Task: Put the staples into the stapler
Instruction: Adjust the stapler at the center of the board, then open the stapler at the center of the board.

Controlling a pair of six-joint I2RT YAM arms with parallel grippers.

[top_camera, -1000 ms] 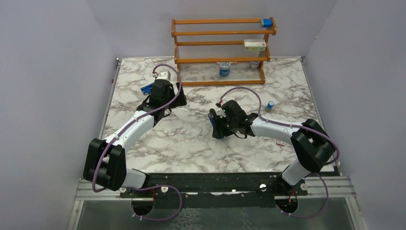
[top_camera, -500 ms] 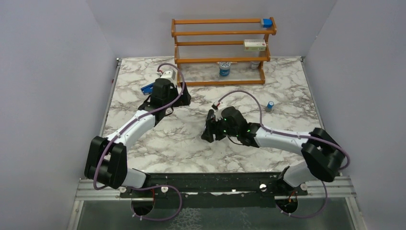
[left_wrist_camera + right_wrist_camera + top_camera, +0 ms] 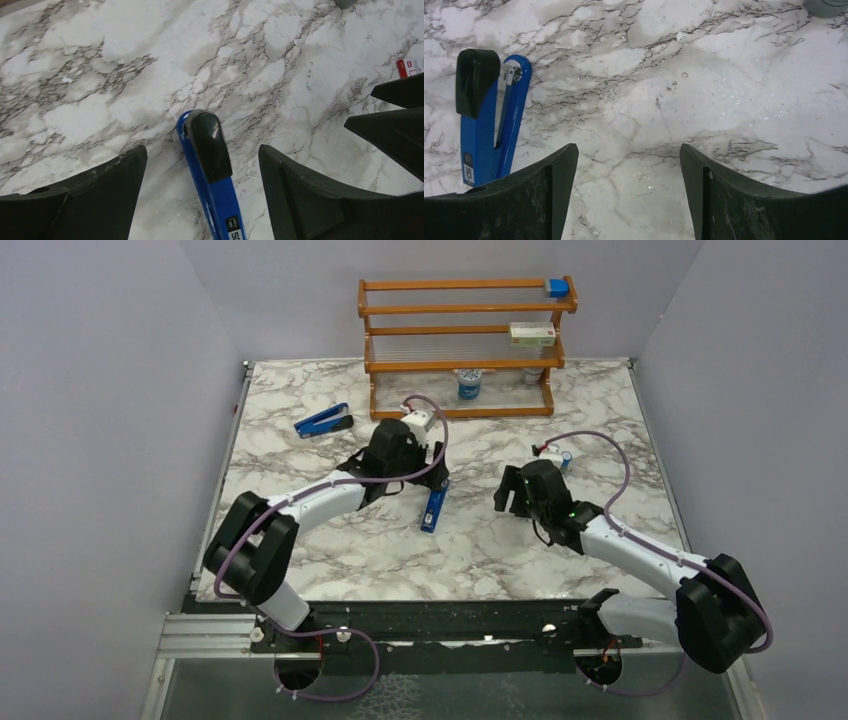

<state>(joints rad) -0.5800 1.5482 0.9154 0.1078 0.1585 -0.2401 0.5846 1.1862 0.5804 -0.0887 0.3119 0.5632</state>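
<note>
A long blue stapler (image 3: 433,508) with a black end lies flat mid-table. In the left wrist view (image 3: 210,170) its black end appears between my fingers. In the right wrist view (image 3: 489,115) it lies far left, its metal channel showing. My left gripper (image 3: 430,486) (image 3: 202,155) is open, above the stapler's black end, not yet around it. My right gripper (image 3: 508,496) (image 3: 629,150) is open and empty over bare marble, right of the stapler. A second blue stapler (image 3: 322,421), partly hinged open, lies at the back left. No staples can be made out.
A wooden rack (image 3: 460,340) stands at the back with a blue block (image 3: 557,286), a white box (image 3: 532,334) and a jar (image 3: 469,385). A small blue cylinder (image 3: 565,460) stands behind the right gripper. A pink-and-white box (image 3: 407,67) lies near the right arm. Walls close both sides.
My left arm swung from the back-left stapler to the table's middle. My right arm drew back to the right, and the middle stapler now lies uncovered where it was.
</note>
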